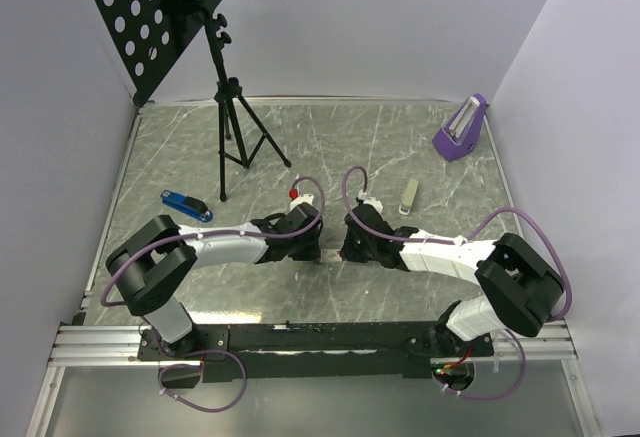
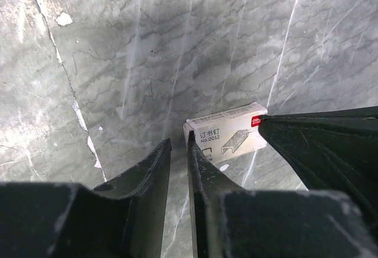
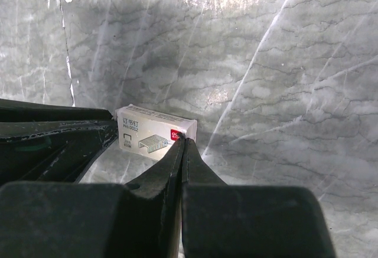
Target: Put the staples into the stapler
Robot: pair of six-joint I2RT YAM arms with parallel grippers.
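Staple box (image 2: pixel 230 134) between two gripper tips, centre frame on the grey marble table (image 1: pixel 330 147).
We see the left gripper (image 2: pixel 177 143) narrowly parted and empty at the box's end. The right gripper (image 3: pixel 182 140), clenched on nothing, touches its red corner. Pale walls (image 1: pixel 380 17) surround the table, and the blue stapler (image 1: pixel 186 204) lies centre left.

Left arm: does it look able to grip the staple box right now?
Probably not yet. The left pincer is only narrowly open, the staple box lies beyond one fingertip rather than between them, and the shut right pincer crowds its far end.
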